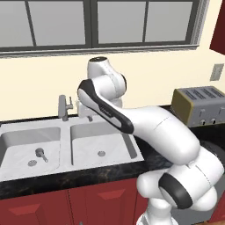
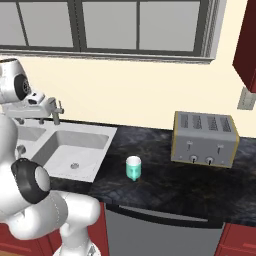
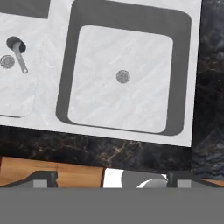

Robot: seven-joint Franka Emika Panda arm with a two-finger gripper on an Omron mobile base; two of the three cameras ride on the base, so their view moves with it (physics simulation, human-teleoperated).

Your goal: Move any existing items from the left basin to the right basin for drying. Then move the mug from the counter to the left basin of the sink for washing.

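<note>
A small grey utensil [image 1: 41, 153] lies in the left basin [image 1: 17, 147] beside its round drain; in the hand view the utensil [image 3: 18, 53] is at the upper left. The right basin [image 1: 112, 138] holds nothing but its drain [image 3: 123, 76]. A teal mug [image 2: 133, 167] stands upright on the black counter [image 2: 155, 192], between the sink [image 2: 100, 150] and the toaster. My gripper [image 3: 111, 178] hangs high over the sink and looks straight down on the right basin. It is open, fingertips [image 3: 43, 177] wide apart with nothing between them.
A short grey tap [image 1: 64, 107] rises behind the sink's divider. A silver toaster [image 2: 204, 139] sits at the back right of the counter. Red cabinets [image 1: 52, 204] run below the counter's front edge, and a window spans the wall above.
</note>
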